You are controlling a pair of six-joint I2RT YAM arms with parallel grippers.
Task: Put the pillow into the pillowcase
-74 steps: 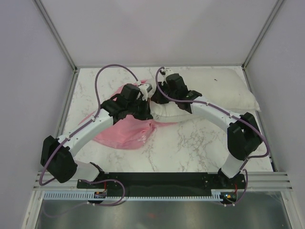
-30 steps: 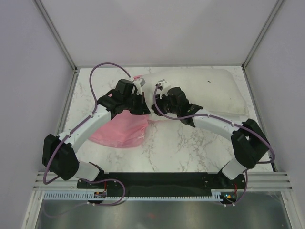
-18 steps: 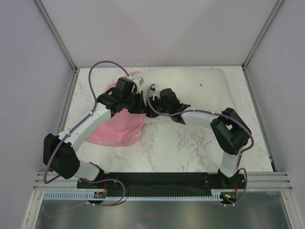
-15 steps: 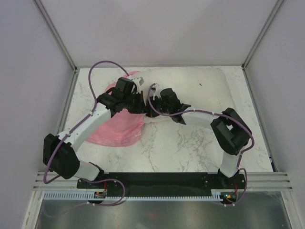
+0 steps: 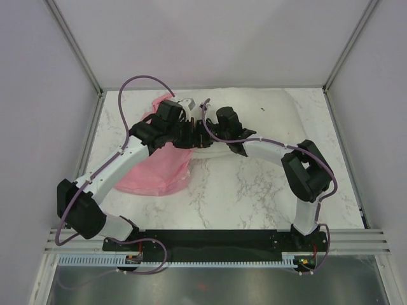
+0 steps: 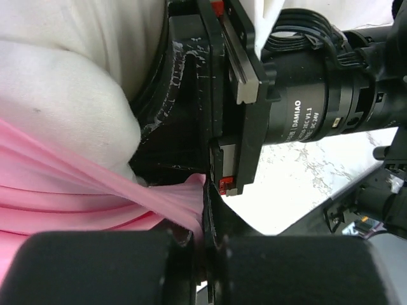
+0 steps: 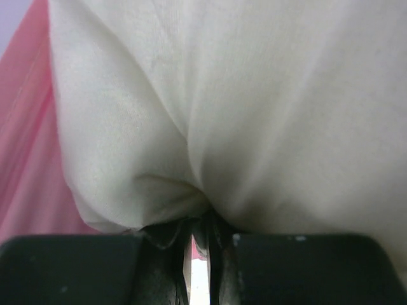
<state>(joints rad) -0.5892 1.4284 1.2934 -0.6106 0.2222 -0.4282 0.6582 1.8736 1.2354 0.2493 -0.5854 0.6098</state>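
The white pillow (image 5: 276, 114) lies at the back of the marble table, its left end bunched between both grippers. The pink pillowcase (image 5: 159, 170) spreads on the left, its far edge lifted up near the left wrist. My left gripper (image 5: 189, 129) is shut on a fold of the pillowcase (image 6: 95, 203), pinched at the jaws (image 6: 205, 213). My right gripper (image 5: 207, 132) sits close beside it, shut on a pucker of the pillow (image 7: 222, 114), with the pink pillowcase (image 7: 25, 165) just to its left. In the left wrist view the pillow (image 6: 63, 95) bulges above the pink fabric.
Grey enclosure walls and metal corner posts (image 5: 76, 47) ring the marble table (image 5: 241, 190). Purple cables (image 5: 137, 86) loop above both arms. The right arm's elbow (image 5: 305, 175) sits folded at the right, and a black base rail (image 5: 216, 238) runs along the near edge.
The left gripper has moved slightly back and the right one a little toward the front left, staying close together. The pillow has been dragged left with the right gripper, and the pillowcase edge has risen at the back. The right elbow folded inward.
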